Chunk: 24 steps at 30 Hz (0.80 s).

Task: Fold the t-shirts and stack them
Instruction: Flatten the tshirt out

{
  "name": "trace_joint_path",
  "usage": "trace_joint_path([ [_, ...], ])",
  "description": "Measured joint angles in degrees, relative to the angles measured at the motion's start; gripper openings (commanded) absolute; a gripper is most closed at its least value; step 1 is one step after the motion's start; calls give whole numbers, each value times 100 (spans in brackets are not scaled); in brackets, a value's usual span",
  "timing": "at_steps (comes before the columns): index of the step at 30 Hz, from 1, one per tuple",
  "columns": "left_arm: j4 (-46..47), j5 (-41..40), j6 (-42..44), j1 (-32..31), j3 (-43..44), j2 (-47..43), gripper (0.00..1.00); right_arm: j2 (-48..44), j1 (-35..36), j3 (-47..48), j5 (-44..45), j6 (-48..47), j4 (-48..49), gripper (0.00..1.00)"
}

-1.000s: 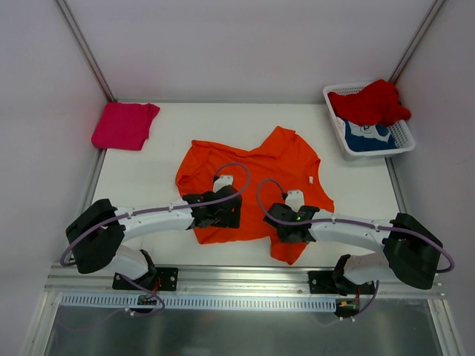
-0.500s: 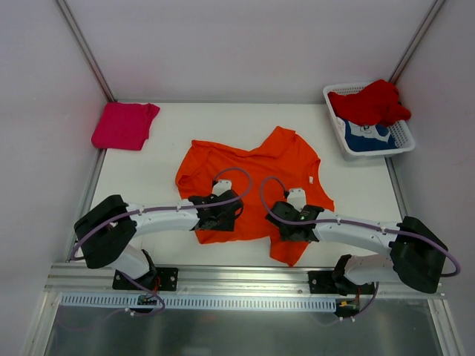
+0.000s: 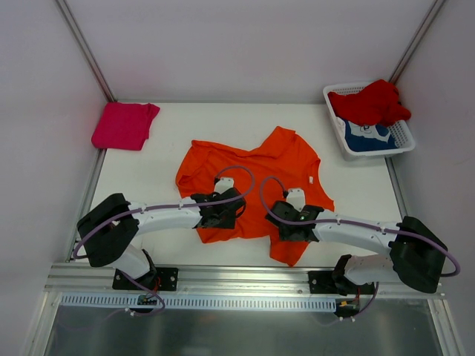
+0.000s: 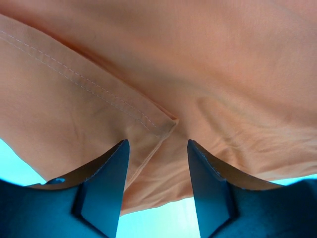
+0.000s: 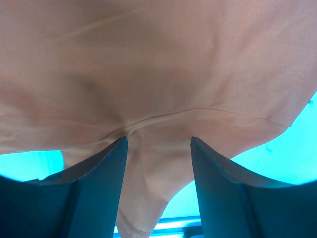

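Orange t-shirt (image 3: 256, 167) is lying rumpled mid-bench, its lower edge toward the arm bases. Both hands are sitting low on that near edge.

Left hand (image 4: 156, 148): fingers apart, straddling a turned-over hem corner with double stitching. Nothing clamped yet.
Right hand (image 5: 158, 144): fingers apart too, with a crease line running across the gap and cloth bunching below it.

The magenta t-shirt (image 3: 124, 124) is sitting folded at the far-left corner of the bench (image 3: 148, 178). The red t-shirt (image 3: 371, 102) and the blue t-shirt (image 3: 367, 137) are waiting in the basket (image 3: 404, 146) at far right.

Reading this as the pinch before spreading or folding the orange one. Suggestions:
- Left: be biting past the stitched line, not just the corner tip, or it is likely slipping out on the lift.
- Right: be pressing down to the bench before closing, so the crease is feeding in between the fingers.
- Closing both together and lifting level should be keeping the tension even and the hem straight.
- Watch for picking up one layer only, since the cloth is looking doubled at the left.
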Motion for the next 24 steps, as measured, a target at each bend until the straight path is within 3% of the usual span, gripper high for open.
trace_joint_path([
  [2, -22, -37, 20, 0, 24, 0, 46, 17, 0, 0, -9, -4, 24, 58],
  [5, -57, -107, 37, 0, 24, 0, 26, 33, 0, 0, -31, -13, 50, 57],
  [17, -125, -155, 68, -2, 63, 190, 24, 33, 0, -4, -46, -24, 83, 57],
  [21, -122, -195, 76, -2, 96, 225, 0, 33, 0, -4, -46, -26, 85, 57],
  [24, -122, -223, 85, -2, 105, 227, 0, 33, 0, -4, -46, -28, 85, 57],
])
